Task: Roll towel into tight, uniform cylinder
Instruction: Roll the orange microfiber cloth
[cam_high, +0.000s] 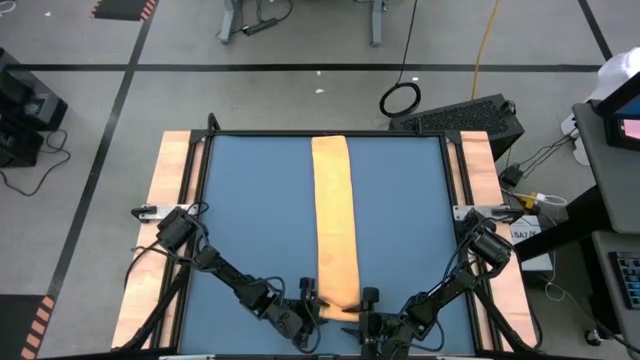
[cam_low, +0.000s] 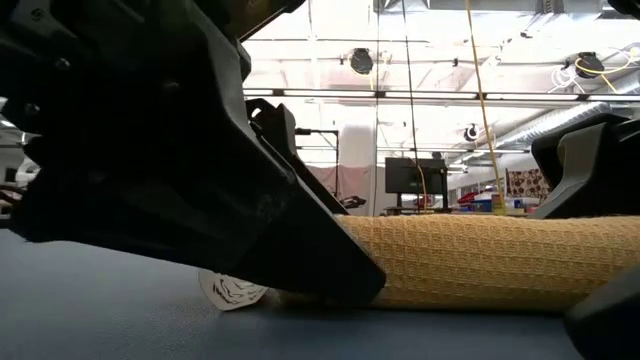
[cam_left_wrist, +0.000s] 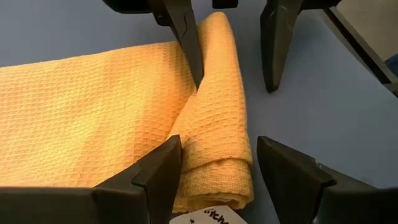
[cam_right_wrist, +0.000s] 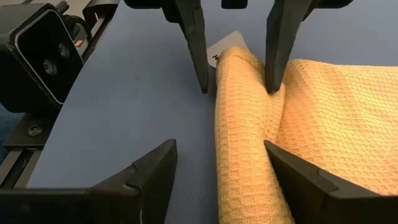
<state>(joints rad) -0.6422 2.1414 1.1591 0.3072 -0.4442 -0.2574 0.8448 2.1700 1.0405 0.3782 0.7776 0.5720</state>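
Blue worktop (cam_high: 260, 220) framed by pale wooden side boards, set on a grey floor marked with dark tape lines. From above: towel (cam_high: 335, 225) laid as a long orange-yellow strip down the middle of the worktop, reaching from the far edge to a little short of the near edge, with the near end turned over into a short roll. Both arms folded in low from the side boards and meeting at that near end, left gripper (cam_high: 318, 306) at one end of the roll, right gripper (cam_high: 362, 312) at the other, facing each other. Not clear from above how the fingers stand; shown only by the wrist views. Left wrist view: own fingers (cam_left_wrist: 158, 177) spread wide, straddling the end of the roll, no squeeze on the cloth visible; opposite gripper's fingers pointing in from the far end, one tip pressed into the crease where roll meets flat cloth. Right wrist view: own fingers (cam_right_wrist: 152, 174) likewise spread wide either side of the roll, one over bare worktop, the other over flat cloth. Small white tag (cam_right_wrist: 227, 42) peeking out at the roll's far end, also seen in the low view as a printed white tab (cam_low: 232, 290) on the worktop. Low view largely blocked by a dark gripper body close to the lens; behind it, waffle-weave roll lying across the worktop, and a bright room with a monitor (cam_low: 412, 178) and hanging cables (cam_low: 480, 90) beyond.
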